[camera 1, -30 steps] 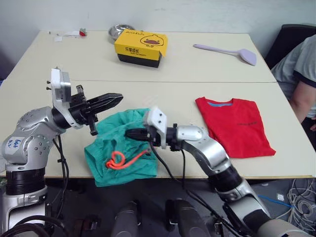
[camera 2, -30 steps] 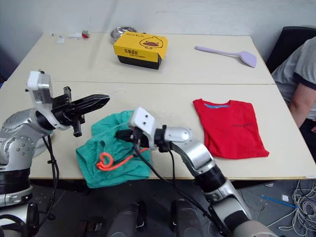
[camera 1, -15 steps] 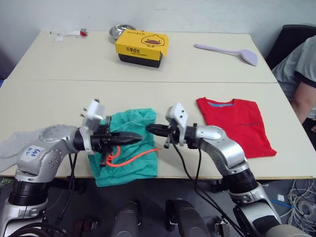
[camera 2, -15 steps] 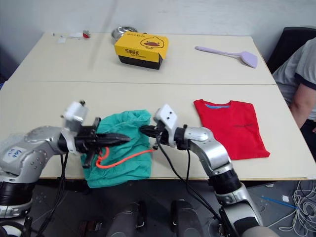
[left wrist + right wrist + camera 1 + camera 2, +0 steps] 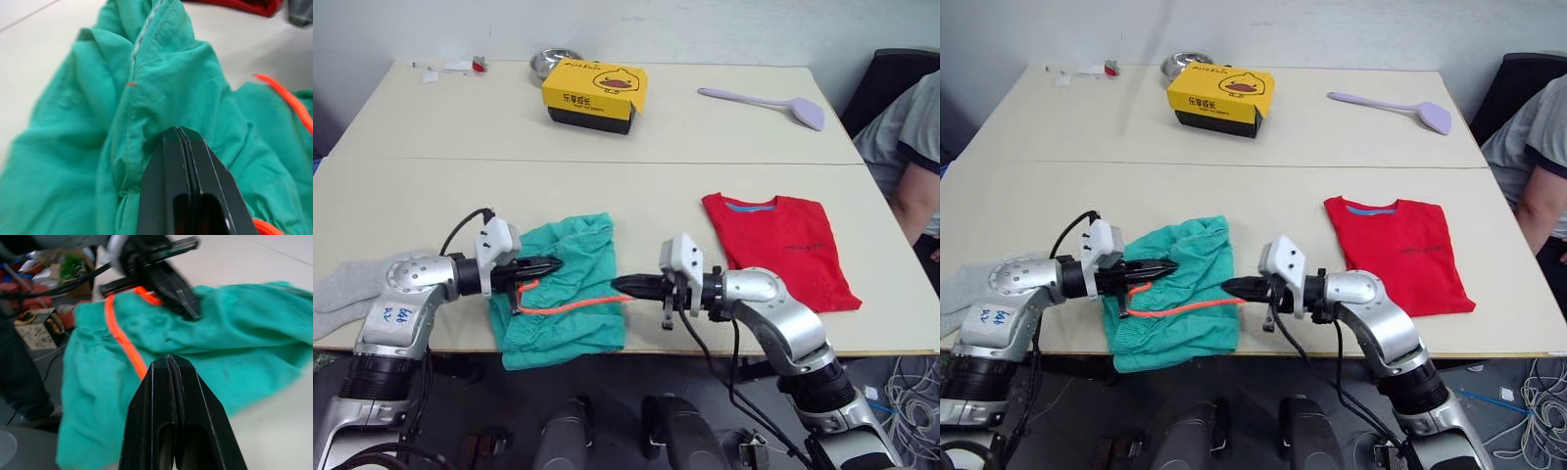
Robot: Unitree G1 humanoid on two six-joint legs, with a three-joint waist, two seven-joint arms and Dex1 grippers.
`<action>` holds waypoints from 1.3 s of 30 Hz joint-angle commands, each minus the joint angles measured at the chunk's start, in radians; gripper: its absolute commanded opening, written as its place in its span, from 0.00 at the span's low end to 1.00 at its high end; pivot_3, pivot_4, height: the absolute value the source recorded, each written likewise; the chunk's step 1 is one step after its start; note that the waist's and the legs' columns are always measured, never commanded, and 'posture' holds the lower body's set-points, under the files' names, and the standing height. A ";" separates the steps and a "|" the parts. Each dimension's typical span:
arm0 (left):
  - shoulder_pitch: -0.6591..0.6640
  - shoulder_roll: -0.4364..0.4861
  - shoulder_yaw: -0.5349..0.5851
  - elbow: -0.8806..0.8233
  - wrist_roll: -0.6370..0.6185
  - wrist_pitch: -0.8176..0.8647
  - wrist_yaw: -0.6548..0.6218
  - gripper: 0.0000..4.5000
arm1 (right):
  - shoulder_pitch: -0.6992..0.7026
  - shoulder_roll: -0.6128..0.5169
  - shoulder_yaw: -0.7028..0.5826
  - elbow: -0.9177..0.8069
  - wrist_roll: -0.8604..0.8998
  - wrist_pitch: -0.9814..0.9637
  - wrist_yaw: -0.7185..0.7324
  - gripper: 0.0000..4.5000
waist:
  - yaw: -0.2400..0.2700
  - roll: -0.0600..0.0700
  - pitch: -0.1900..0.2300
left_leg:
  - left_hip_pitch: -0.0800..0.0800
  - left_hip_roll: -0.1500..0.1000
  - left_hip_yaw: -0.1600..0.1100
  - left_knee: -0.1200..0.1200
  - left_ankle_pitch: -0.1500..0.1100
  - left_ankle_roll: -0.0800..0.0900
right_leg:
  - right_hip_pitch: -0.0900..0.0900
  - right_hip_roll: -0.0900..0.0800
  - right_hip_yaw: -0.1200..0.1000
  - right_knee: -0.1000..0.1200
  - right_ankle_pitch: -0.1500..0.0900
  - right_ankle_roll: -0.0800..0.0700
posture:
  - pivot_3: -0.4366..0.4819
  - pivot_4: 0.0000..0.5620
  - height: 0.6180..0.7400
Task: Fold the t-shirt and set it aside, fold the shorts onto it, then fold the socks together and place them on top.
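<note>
Left gripper (image 5: 551, 264), which a second ago was raised and already shut above the bench, has come down low and now lies shut over the shorts (image 5: 570, 257) with its tip near their middle. Right gripper (image 5: 619, 284) has pulled back off the cloth toward the robot's right; its closed tip now sits at the shorts' right edge, at the end of the drawstring (image 5: 576, 306). That orange cord, coiled in a loop on the front of the shorts a second ago, is now drawn out in a nearly straight line across the green cloth between the two grippers. The shorts have spread flatter and squarer.
</note>
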 commanded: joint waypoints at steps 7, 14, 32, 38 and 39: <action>-0.075 -0.054 0.033 0.194 0.075 -0.093 0.095 0.00 | -0.048 0.061 0.082 0.067 -0.080 -0.073 -0.020 0.01 | 0.001 0.000 0.000 | 0.000 0.000 0.000 0.002 0.000 0.000 | 0.000 0.000 -0.001 0.001 0.000 0.000 | 0.48 0.27 1.00; -0.094 -0.060 0.071 0.231 0.084 -0.125 0.131 0.00 | -0.084 0.067 0.138 0.169 -0.164 -0.111 -0.007 0.01 | 0.001 -0.001 0.000 | -0.001 0.000 0.000 0.002 0.000 0.000 | 0.000 0.000 -0.001 0.001 0.000 0.000 | 0.48 0.27 1.00; -0.065 -0.004 -0.023 -0.219 -0.173 0.200 -0.082 0.00 | -0.112 0.087 0.156 0.202 -0.230 -0.142 -0.010 0.01 | -0.003 -0.001 -0.001 | 0.000 0.000 0.000 0.005 0.002 -0.004 | 0.002 0.000 0.000 0.002 0.000 0.001 | 0.48 0.27 1.00; -0.031 -0.053 -0.114 -0.066 0.023 0.067 0.001 0.00 | -0.094 0.060 0.149 0.169 -0.200 -0.140 0.041 0.01 | -0.001 -0.001 -0.001 | 0.000 0.001 0.000 0.005 0.002 -0.004 | 0.001 0.001 0.000 0.002 0.000 0.000 | 0.48 0.27 1.00; -0.029 -0.057 -0.117 -0.049 0.036 0.050 0.001 0.00 | -0.092 0.058 0.149 0.171 -0.199 -0.139 0.045 0.01 | 0.000 -0.001 -0.001 | 0.000 0.001 0.000 0.005 0.001 -0.003 | 0.001 0.001 0.000 0.002 0.000 0.000 | 0.48 0.27 1.00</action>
